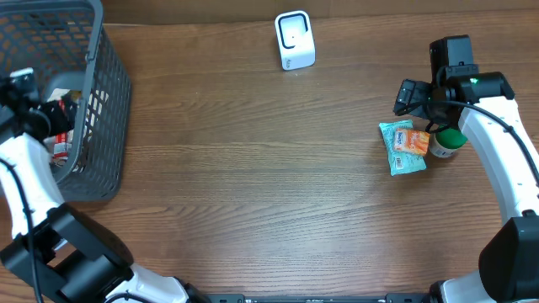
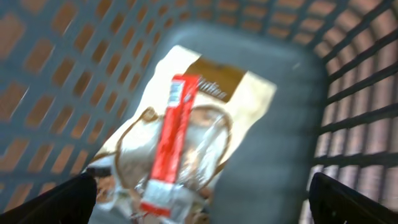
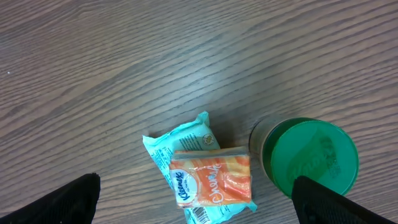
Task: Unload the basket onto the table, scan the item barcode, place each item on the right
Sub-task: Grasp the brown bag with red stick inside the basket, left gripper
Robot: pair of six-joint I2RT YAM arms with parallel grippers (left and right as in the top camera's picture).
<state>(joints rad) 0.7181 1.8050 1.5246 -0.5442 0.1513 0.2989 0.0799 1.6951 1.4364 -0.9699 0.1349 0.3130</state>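
Observation:
A white barcode scanner (image 1: 294,39) stands at the table's far middle. My right gripper (image 1: 414,103) (image 3: 199,202) hangs open above an orange Kleenex tissue pack (image 3: 211,177) (image 1: 412,140), touching nothing. The pack lies on a teal packet (image 3: 177,140) (image 1: 396,135), whose barcode shows at its near end. My left gripper (image 2: 202,202) (image 1: 52,111) is open inside the grey basket (image 1: 109,101), above a red stick packet (image 2: 174,137) that lies on a brown and white bag (image 2: 211,87). That view is blurred.
A green-lidded jar (image 3: 311,158) (image 1: 448,141) stands just right of the tissue pack, close to my right finger. The basket's mesh walls (image 2: 360,93) close in around the left gripper. Bare wooden table (image 1: 253,151) stretches between basket and packets.

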